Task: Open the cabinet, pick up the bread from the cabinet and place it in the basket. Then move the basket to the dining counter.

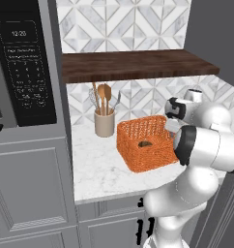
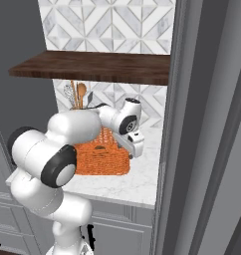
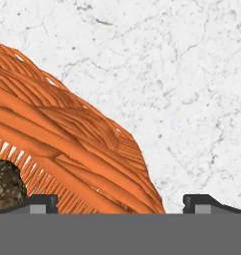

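A: What carries everything?
B: A white marble worktop (image 1: 97,169), backed by patterned tiles.
A: And directly on it?
B: 2 things: the orange basket (image 1: 143,143) and, just behind it, a beige utensil crock (image 1: 104,122)

A glossy white arm (image 1: 206,145) of rounded segments is seen beside the basket (image 1: 145,143), with dark bands at its joints. Two small dark fingertips (image 3: 40,201) are shown.

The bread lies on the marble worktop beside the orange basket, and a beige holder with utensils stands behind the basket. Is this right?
Not quite. The bread lies inside the basket, on its floor, not on the worktop beside it; the left base view shows this. The rest holds: a beige holder with utensils stands behind the basket.
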